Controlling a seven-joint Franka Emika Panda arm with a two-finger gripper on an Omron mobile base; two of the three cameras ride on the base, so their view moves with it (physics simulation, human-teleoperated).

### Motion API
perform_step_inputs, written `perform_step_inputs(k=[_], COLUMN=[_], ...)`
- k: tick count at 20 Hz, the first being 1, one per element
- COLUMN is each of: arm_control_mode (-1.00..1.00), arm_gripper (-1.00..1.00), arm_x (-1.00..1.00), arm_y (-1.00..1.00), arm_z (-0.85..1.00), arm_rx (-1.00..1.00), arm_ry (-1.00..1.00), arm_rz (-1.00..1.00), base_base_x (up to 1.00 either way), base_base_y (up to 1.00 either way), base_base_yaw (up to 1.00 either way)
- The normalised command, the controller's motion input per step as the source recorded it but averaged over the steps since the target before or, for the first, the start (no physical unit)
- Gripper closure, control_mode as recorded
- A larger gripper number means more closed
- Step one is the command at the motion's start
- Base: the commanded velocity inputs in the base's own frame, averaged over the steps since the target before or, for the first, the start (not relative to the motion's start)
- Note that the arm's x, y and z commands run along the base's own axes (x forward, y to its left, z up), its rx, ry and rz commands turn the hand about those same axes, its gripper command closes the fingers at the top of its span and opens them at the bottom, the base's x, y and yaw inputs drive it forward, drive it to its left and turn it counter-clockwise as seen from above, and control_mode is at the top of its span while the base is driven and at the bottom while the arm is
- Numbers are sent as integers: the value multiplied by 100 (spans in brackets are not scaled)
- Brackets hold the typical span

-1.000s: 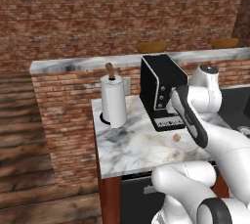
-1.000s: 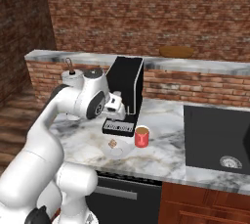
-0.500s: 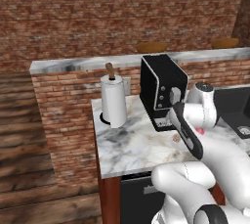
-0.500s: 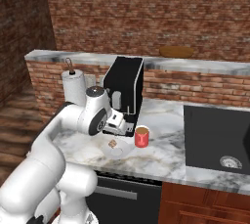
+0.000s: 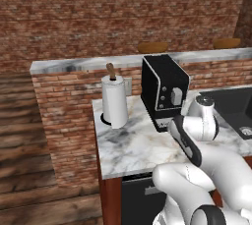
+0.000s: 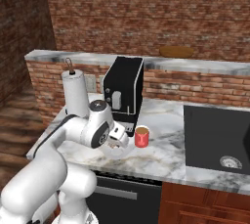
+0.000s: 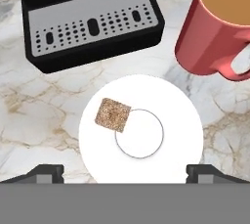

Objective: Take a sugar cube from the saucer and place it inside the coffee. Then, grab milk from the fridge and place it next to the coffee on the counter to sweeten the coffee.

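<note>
My jaws stand wide apart above the saucer [image 7: 185, 135], and the sugar cube [image 7: 113, 115] lies on it ahead of my tips and left of their midline, with the coffee [image 7: 219, 27] beyond to the right.

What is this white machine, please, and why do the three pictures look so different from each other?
It is a white robot arm with a two-finger gripper, standing at a veined marble counter. Two pictures come from cameras behind the arm, left and right. The third looks down from the hand itself, where both dark fingertips stand wide apart, holding nothing. Below them lies a small round white saucer with a tiny tan-brown sugar cube on it. Beside it are a red mug of coffee and a black coffee machine.
</note>
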Motion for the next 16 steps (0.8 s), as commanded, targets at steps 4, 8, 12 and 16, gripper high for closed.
perform_step_inputs(k=[4, 8, 12, 16], arm_control_mode=[-100, -100, -100, -100], arm_gripper=[-100, -100, -100, -100], arm_x=[0, 6, 6, 2], arm_y=[-9, -3, 0, 0], arm_z=[-28, -17, -20, -23], arm_rx=[4, 2, 1, 0], arm_ry=[0, 0, 0, 0], arm_rz=[-2, 0, 0, 0], base_base_x=[0, 0, 0, 0], base_base_y=[0, 0, 0, 0], base_base_yaw=[0, 0, 0, 0])
